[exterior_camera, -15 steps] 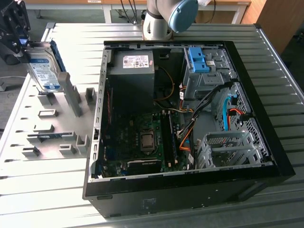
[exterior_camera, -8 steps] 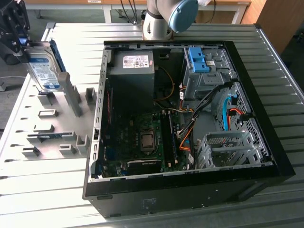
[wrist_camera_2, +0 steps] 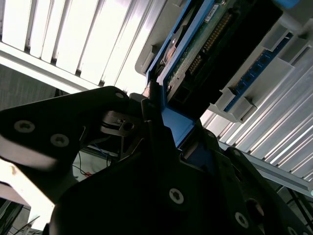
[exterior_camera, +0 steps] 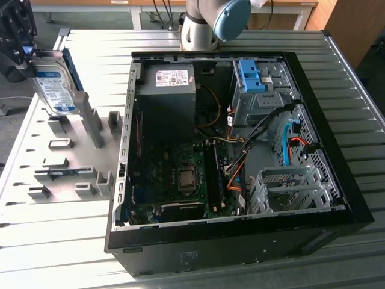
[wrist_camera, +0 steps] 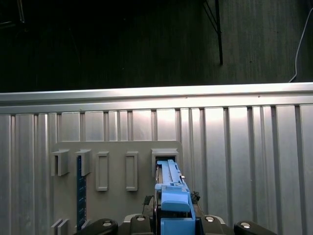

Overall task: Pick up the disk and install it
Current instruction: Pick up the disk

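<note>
End effector (exterior_camera: 27, 55) noted clenched on the disk (exterior_camera: 55, 90), gripped by its blue-railed edge so that it is carried on edge, tilted. Disk is placed over the grey holder plate (exterior_camera: 66, 162) at the exterior view's left, well apart from the open computer case (exterior_camera: 180, 256).

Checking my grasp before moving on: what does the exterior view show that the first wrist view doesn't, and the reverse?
Exterior view: the open computer case with its power supply and blue bracket, plus the labelled face of the disk, held tilted by the gripper. First wrist view: an edge-on look along the disk's blue rail toward a slot in the grey fixture plate. Both: the disk, the fixture plate and the ribbed metal table.
</note>
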Available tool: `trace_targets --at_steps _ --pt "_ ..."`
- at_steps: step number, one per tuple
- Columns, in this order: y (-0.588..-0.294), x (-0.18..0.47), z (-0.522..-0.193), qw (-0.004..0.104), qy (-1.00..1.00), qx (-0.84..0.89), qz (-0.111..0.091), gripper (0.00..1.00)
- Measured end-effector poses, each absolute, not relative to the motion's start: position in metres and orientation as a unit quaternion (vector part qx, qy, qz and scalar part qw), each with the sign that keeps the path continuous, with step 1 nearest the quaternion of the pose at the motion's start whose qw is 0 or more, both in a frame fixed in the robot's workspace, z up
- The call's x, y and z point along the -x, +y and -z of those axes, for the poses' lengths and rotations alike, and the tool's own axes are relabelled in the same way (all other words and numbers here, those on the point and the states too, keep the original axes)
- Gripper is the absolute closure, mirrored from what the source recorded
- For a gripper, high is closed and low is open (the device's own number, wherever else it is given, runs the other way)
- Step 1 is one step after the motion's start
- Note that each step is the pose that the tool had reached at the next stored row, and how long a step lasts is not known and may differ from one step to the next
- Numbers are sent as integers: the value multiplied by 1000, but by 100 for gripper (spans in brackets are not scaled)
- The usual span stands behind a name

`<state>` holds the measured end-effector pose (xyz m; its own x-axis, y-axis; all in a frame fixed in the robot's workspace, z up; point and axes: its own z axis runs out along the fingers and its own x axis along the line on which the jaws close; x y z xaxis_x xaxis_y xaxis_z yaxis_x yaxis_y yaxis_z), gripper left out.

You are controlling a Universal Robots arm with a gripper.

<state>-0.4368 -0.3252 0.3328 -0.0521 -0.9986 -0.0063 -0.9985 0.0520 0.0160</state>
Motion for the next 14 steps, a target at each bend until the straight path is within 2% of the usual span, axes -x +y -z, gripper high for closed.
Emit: trace_targets --at_steps 14 --pt "-325 437 -335 3 -725 -688 8 64"
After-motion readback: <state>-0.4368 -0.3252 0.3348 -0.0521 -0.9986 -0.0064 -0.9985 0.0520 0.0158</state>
